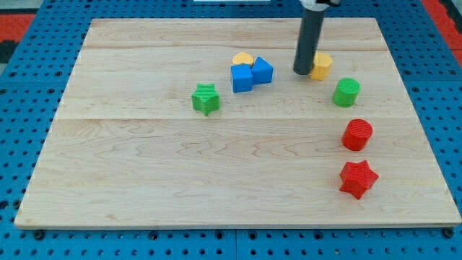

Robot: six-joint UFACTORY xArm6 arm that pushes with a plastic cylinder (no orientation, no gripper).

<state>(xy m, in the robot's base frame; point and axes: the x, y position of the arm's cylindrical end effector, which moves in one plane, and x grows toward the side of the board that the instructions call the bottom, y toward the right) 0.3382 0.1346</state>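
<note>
My tip [302,71] touches the yellow block [322,65]; no writing is legible.

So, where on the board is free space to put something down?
Free: the wide stretch below the green star, left of the red cylinder and red star. Crowded: the top middle, where my tip touches the yellow block near two blue blocks.

Light wood board [144,180] w/ plank seams, on blue pegboard [22,144]; red at top corners.

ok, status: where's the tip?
My tip at the view's top, against yellow block. Green cylinder just below-right. Blue blocks off to its left.
</note>
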